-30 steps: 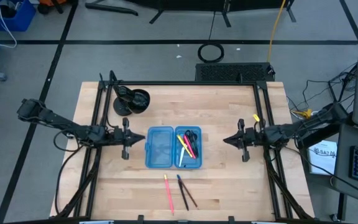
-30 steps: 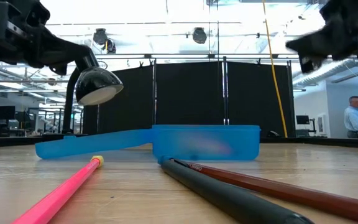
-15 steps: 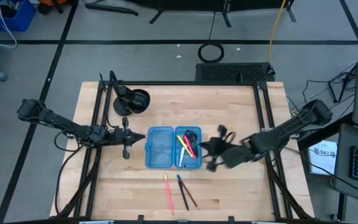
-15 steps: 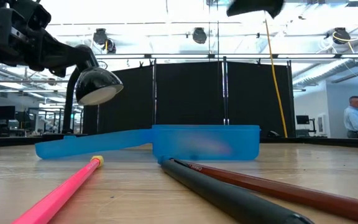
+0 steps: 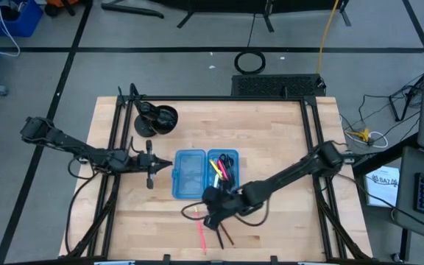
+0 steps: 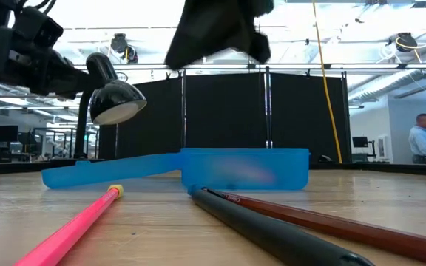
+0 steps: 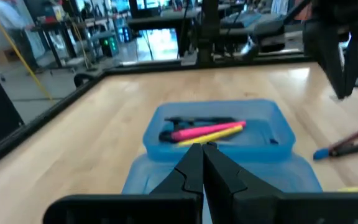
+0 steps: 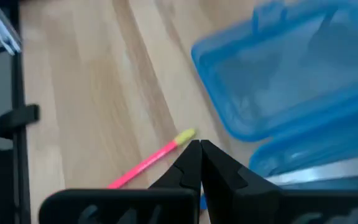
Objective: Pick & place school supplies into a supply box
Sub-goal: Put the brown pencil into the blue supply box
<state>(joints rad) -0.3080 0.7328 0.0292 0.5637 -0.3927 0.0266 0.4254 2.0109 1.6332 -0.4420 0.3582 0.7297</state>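
The blue supply box (image 5: 190,175) lies open on the table. Its right half (image 7: 216,127) holds black-handled scissors (image 5: 227,160), a yellow pen and a pink pen (image 7: 207,129). Three supplies lie on the table near the near edge: a pink pencil (image 5: 199,230) with a yellow end (image 8: 185,135), a dark pen (image 6: 272,229) and a brown pencil (image 6: 346,227). My right gripper (image 5: 208,215) is shut and hovers above the pink pencil's far end, clear of the table (image 6: 220,29). My left gripper (image 5: 153,163) waits shut, just left of the box.
A black round lamp stand (image 5: 157,119) sits at the table's far left, and its head shows in the low view (image 6: 115,100). Black frame rails (image 5: 112,169) run along the table's left and right sides. Bare wood lies right of the box. A person (image 6: 422,140) stands far off in the room.
My right arm has swung quickly from the table's right side across toward the left and near edge, passing the box's right half. It now hangs over the loose pencils. The box and supplies have not moved.
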